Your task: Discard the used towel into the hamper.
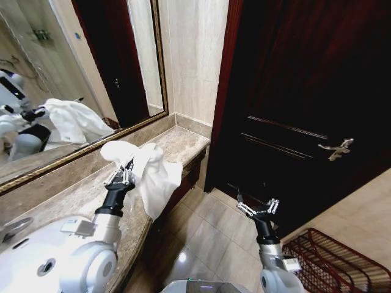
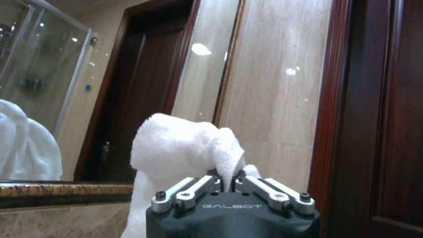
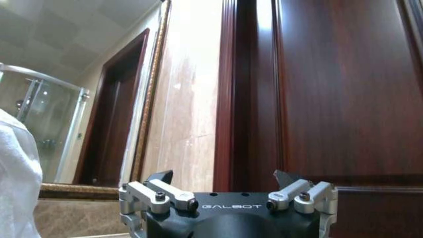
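The left claw (image 1: 124, 177), at centre left of the head view, is clamped on a fold of the white towel (image 1: 149, 174), which hangs lifted above the marble counter (image 1: 183, 141). The right claw (image 1: 257, 209), lower centre right, stands spread and empty over the floor. The hamper (image 1: 333, 262) sits at the bottom right corner, well apart from the towel. The carry step looks to be in hand; next the towel probably must travel across to above the hamper's mouth before release.

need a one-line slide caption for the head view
Left gripper holds the white towel up over the marble counter; right gripper open and empty, near the wicker hamper on the floor.
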You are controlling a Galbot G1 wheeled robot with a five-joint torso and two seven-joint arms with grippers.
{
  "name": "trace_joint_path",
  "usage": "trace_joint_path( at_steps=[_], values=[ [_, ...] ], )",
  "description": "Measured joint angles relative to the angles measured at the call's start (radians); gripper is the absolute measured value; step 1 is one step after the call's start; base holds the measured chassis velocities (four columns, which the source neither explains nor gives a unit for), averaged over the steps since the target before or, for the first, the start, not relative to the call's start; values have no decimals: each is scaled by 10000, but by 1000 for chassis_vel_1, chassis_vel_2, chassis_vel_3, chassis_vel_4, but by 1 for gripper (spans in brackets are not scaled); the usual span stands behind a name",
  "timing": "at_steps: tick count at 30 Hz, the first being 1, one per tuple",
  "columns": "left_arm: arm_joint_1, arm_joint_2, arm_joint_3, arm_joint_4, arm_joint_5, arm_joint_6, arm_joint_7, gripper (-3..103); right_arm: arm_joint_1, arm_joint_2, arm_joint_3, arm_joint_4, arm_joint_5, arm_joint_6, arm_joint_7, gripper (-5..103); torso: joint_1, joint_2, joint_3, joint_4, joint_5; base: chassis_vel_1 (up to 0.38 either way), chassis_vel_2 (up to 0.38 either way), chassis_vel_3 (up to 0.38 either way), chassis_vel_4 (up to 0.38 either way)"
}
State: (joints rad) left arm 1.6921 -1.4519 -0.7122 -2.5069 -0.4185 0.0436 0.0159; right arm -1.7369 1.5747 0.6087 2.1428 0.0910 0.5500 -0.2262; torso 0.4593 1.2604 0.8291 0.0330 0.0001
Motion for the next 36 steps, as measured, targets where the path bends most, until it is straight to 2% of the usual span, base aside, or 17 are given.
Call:
trace_joint_path(
  at_steps=[5,14,36],
  values=[
    [98,-258,203,13,239,-81,169,6,-22,-46,49,7,113,39,-1,100,0,0,0,-1,0,-24,-33,-26,-16],
    [174,-186,54,41,373,-162,721,6,-11,-32,76,-84,225,210,5,100,0,0,0,-1,0,-46,-45,-43,-53],
    [198,-66,287,67,487,-320,940,6,-237,111,142,-158,411,578,-190,100,1,-1,1,-1,0,-111,-117,-112,-111]
  ],
)
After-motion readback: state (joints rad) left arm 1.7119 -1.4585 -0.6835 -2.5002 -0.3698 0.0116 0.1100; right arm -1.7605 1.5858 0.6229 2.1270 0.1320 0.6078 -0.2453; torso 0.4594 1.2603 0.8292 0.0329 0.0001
